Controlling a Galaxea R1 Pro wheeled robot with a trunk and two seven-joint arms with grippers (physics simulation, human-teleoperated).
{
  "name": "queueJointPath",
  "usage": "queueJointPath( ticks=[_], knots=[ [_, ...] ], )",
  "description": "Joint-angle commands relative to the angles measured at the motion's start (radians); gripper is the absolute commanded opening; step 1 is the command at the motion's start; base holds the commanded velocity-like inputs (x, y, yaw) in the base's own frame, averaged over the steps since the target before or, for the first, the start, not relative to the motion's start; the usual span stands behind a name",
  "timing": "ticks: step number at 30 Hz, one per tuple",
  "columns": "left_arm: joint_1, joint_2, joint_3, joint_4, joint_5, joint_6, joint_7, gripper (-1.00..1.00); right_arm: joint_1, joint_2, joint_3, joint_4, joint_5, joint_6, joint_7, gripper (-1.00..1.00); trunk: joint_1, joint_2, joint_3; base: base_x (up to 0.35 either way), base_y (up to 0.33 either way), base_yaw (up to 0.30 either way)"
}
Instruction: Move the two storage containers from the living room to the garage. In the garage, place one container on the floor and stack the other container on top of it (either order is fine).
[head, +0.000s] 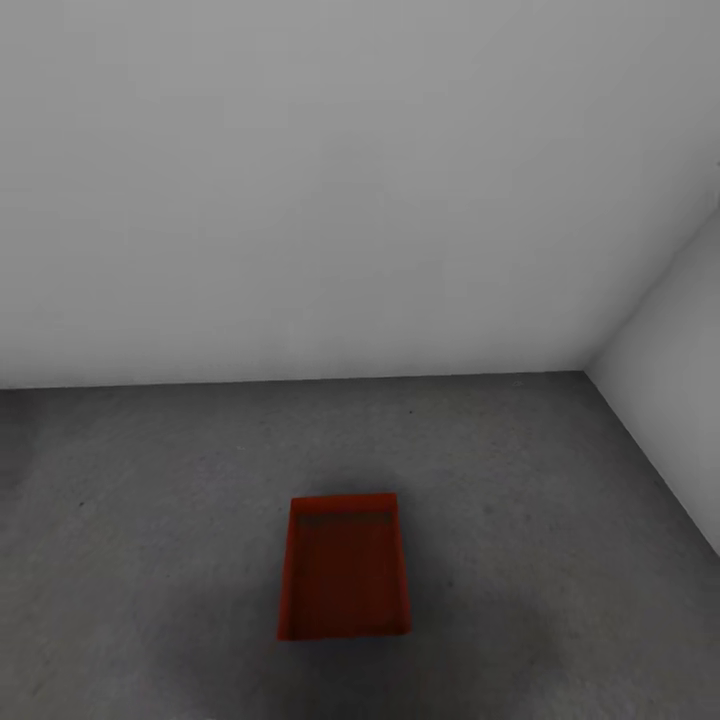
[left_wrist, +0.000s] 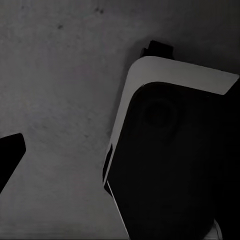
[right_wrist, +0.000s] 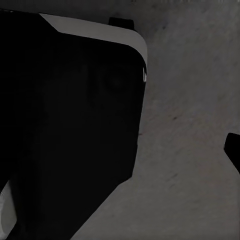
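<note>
1. Resting on the dark grey concrete floor (head: 150, 480), one orange-red storage container (head: 345, 568) sits upright with its open top facing up, seen in the head view.
2. The container lies out on open floor, well apart from both pale grey walls (head: 350, 200), with its long sides running toward the back wall.
3. Its far end wall catches a darker shadow inside; the thin side walls and the near rim stand plain and unbroken.
4. A soft dark shadow spreads over the concrete around the container.
5. The back wall meets a side wall (head: 670, 390) in a corner at the floor's far right edge.
6. In the left wrist view, a black body with a white curved edge (left_wrist: 170, 150) fills much of the picture above speckled concrete, and a dark tip (left_wrist: 10, 155) pokes in at one side; whether the left claw is apart or together cannot be told.
7. In the right wrist view, a similar black body with a white rim (right_wrist: 70, 125) hangs over the concrete, with a small dark tip (right_wrist: 233, 150) at the edge; the right claw's state cannot be told either.
</note>
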Motion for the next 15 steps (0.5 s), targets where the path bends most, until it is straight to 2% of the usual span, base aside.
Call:
queueJointPath(
  ticks=[1,15],
  knots=[
    [0.01,-0.004,-0.001,0.0,0.006,0.004,0.002,1.0,-0.001,0.0,0.008,0.003,-0.01,-0.006,0.002,1.0,0.0,-0.001,0.001,0.0,0.0,0.0],
    [0.031,-0.008,-0.003,-0.002,0.007,0.005,0.01,1.0,-0.001,0.001,0.008,0.003,-0.011,-0.005,0.036,1.0,0.0,-0.001,0.023,0.0,0.0,0.0]
  ],
)
